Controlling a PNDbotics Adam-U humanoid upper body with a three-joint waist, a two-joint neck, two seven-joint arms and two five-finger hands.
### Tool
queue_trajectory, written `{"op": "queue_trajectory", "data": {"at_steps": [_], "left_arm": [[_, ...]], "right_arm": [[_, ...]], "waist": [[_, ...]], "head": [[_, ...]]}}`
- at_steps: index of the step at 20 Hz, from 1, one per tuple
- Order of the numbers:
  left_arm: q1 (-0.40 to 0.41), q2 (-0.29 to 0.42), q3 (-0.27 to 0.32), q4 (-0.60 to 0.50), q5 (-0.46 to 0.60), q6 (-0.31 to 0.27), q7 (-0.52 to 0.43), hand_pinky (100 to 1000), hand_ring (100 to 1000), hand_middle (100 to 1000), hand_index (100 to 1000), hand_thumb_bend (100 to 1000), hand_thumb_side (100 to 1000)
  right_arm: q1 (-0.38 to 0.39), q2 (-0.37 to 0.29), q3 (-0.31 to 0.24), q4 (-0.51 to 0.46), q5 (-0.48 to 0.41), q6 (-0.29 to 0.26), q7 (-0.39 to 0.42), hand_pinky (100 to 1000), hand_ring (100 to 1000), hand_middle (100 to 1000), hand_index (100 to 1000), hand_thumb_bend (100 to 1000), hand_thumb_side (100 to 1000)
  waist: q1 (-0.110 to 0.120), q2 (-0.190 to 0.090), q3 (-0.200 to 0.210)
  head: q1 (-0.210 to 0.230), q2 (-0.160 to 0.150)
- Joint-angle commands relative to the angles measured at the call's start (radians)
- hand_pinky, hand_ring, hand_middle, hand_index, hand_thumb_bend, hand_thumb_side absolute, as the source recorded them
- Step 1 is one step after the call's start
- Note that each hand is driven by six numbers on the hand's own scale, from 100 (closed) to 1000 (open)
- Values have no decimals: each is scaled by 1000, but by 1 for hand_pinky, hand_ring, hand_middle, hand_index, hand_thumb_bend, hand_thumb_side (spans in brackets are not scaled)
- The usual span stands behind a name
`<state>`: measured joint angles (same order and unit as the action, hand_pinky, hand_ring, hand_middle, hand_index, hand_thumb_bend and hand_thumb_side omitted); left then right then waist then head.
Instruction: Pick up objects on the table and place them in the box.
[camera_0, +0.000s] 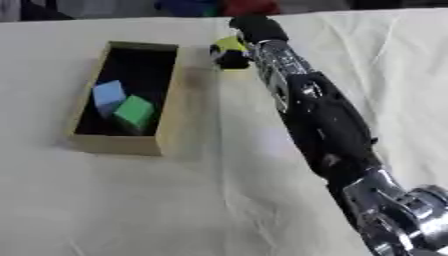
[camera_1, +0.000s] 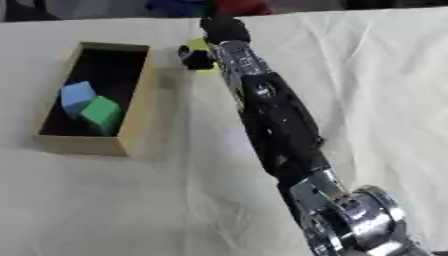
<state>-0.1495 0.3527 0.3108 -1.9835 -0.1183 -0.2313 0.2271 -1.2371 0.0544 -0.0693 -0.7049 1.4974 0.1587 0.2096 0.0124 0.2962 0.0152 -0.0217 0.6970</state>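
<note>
Yellow block (camera_0: 231, 44) just past the box's (camera_0: 171, 100) far right corner, on the table (camera_0: 175, 200); right hand (camera_0: 234, 54) curled round it, black fingers pinching; blue block (camera_0: 108, 96) and green block (camera_0: 135, 112) touching inside the box.

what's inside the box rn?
Inside the box: a blue block and a green block, touching, toward its near end. The floor beneath them is hidden.
</note>
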Motion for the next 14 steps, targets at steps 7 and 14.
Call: {"op": "queue_trajectory", "data": {"at_steps": [7, 14], "left_arm": [[-18, 22, -1, -16, -8, -4, -4, 734, 615, 738, 790, 100, 748], [-17, 22, -1, -16, -9, -3, -6, 734, 615, 738, 789, 100, 749]], "right_arm": [[-52, -26, -27, 23, -20, 40, 39, 880, 935, 730, 933, 211, 832], [-59, -29, -47, 24, 0, 89, 23, 879, 932, 722, 937, 203, 830]], "waist": [[-6, -6, 14], [-8, -5, 21]], "head": [[-5, -21], [-8, -26]]}}
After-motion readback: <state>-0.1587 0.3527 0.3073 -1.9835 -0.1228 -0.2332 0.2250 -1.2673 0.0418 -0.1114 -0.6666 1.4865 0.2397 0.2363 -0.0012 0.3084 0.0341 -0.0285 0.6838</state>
